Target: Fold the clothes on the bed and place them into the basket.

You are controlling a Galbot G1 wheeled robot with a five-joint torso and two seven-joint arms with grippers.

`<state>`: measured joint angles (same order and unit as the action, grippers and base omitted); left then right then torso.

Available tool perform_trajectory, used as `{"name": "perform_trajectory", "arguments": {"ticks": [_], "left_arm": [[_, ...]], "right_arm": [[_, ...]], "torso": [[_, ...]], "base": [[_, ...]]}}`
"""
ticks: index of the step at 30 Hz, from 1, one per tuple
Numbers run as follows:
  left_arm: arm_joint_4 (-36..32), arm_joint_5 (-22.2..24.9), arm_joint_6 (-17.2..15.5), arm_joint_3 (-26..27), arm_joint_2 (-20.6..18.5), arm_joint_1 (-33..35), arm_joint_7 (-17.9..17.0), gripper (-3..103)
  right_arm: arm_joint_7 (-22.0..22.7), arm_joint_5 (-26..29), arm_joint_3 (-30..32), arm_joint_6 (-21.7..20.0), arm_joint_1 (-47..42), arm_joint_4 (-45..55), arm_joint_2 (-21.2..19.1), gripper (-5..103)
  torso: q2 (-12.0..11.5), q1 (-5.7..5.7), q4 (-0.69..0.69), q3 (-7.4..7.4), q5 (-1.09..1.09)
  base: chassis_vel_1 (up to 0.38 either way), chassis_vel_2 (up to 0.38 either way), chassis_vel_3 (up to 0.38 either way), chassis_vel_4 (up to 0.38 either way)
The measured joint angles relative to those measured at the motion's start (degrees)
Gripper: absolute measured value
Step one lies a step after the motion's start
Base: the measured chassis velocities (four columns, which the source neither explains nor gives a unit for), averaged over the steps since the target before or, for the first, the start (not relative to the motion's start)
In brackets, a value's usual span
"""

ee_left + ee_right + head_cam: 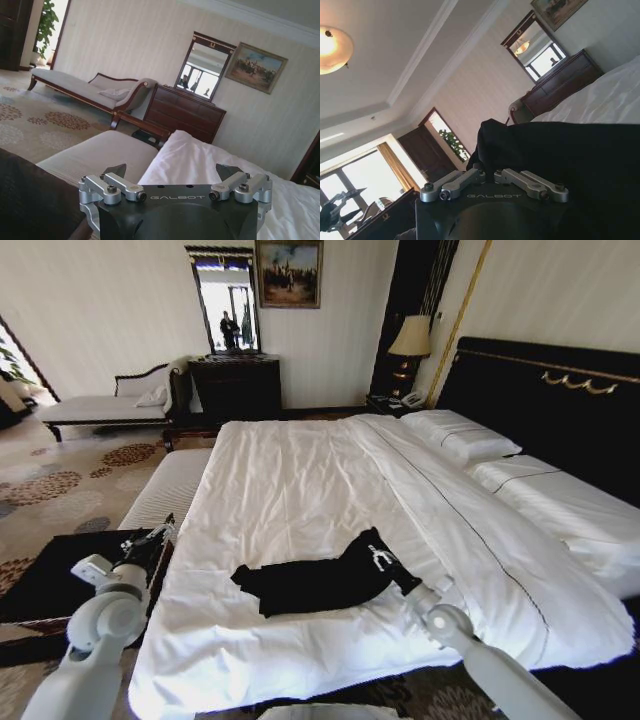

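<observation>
Progress: early, by my reading; the T-shirt point(315, 583) lies on the bed point(300, 490) as a rumpled dark strip, not yet a neat fold, and nothing has gone into the basket point(45, 585).
Done so far: the shirt looks gathered in on itself, one end lifted off the sheet.
Left to do: finish the fold, carry the shirt off the bed, set it in the basket.
T-shirt: near the foot edge of the bed, well away from the pillows point(462, 436); its lettering is not readable here.
Right gripper point(383, 560): at the shirt's raised end, fingers drawn narrow and pinching black cloth (the right wrist view shows the fabric bunched over the closed links point(494, 181)).
Left gripper point(150, 536): beside the bed's left edge, above the basket, fingers spread wide with nothing between them point(175, 175).
Basket: on a bench just left of the bed's foot corner, dark lining showing.
Surface: white duvet, soft and wrinkled, draped over the bed's foot edge.
Room: pale bench point(170, 490) along the bed's left side; dark dresser point(236, 385) with mirror beyond the bed; chaise point(110, 405) left of the dresser; lamp point(410, 340) by the black headboard point(545, 390); patterned carpet.
</observation>
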<state>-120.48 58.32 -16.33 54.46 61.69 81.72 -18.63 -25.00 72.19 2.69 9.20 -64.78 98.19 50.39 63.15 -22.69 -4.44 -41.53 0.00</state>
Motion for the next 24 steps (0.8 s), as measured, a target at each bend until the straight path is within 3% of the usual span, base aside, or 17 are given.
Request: {"name": "perform_trajectory", "arguments": {"ticks": [9, 13, 24], "left_arm": [[7.05, 2.47, 1.05, 11.37, -5.88, 2.37, 2.7, 100], [9.79, 4.12, 1.94, 13.31, -8.36, 2.34, 4.14, 100], [13.97, 4.28, 2.65, 15.05, -8.35, 2.65, 4.51, 100]], "right_arm": [[1.02, -3.91, -12.73, 0.57, 7.36, -6.84, 5.34, 2], [1.14, -4.49, -15.61, 0.94, 9.65, -10.11, 6.72, 2], [1.19, -3.91, -21.74, 1.38, 15.39, -11.42, 3.85, 2]], "torso": [[0.0, 0.0, -0.02, 0.0, -0.01], [0.0, 0.0, -0.03, 0.0, 0.0], [0.0, 0.0, -0.03, 0.0, -0.01]], "base": [[0.0, 0.0, 0.0, 0.0], [0.0, 0.0, 0.0, 0.0], [0.0, 0.0, 0.0, 0.0]]}}
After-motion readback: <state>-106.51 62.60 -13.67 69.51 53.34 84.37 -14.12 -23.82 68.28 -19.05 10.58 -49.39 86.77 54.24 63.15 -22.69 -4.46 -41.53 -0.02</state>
